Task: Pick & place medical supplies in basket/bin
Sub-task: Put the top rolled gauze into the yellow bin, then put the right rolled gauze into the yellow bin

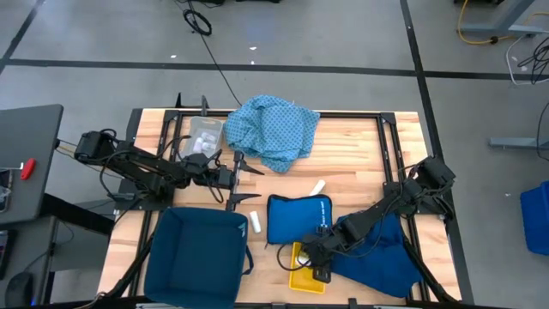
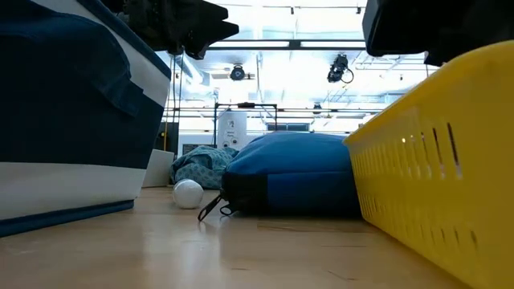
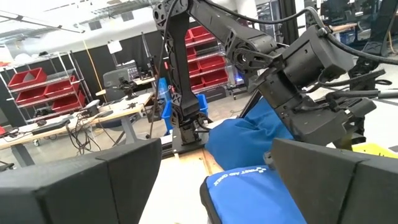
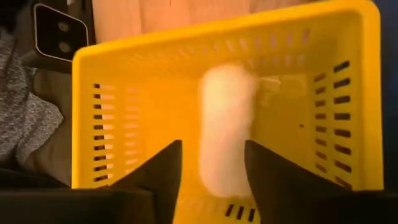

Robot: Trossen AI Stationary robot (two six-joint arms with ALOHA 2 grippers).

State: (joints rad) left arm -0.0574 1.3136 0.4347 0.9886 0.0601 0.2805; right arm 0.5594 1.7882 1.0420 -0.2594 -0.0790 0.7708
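Note:
My right gripper [image 4: 211,165] hangs open over the yellow basket [image 4: 112,118], at the table's near edge [image 1: 307,280]. A white roll [image 4: 225,127] shows blurred between its parted fingers, inside the basket's walls. Two more white rolls [image 1: 317,186] [image 1: 255,223] lie on the wood beside the bright blue zip pouch [image 1: 298,219]. The light-blue dotted cloth [image 1: 274,129] lies heaped at the far middle, a clear tub of white pieces [image 1: 206,136] to its left. My left gripper [image 1: 249,169] waits open above the table's left middle. My right gripper points slanting down into the basket with the white roll [image 4: 225,127] lying along the gap between its fingers. The roll is smeared, and whether a finger [image 4: 264,171] touches it, I cannot tell.
A dark blue fabric bin [image 1: 197,253] stands at the near left, close to the basket. A darker blue cloth [image 1: 377,249] lies under my right arm. In the low view a white roll [image 2: 188,193] rests to the left of the pouch [image 2: 293,172].

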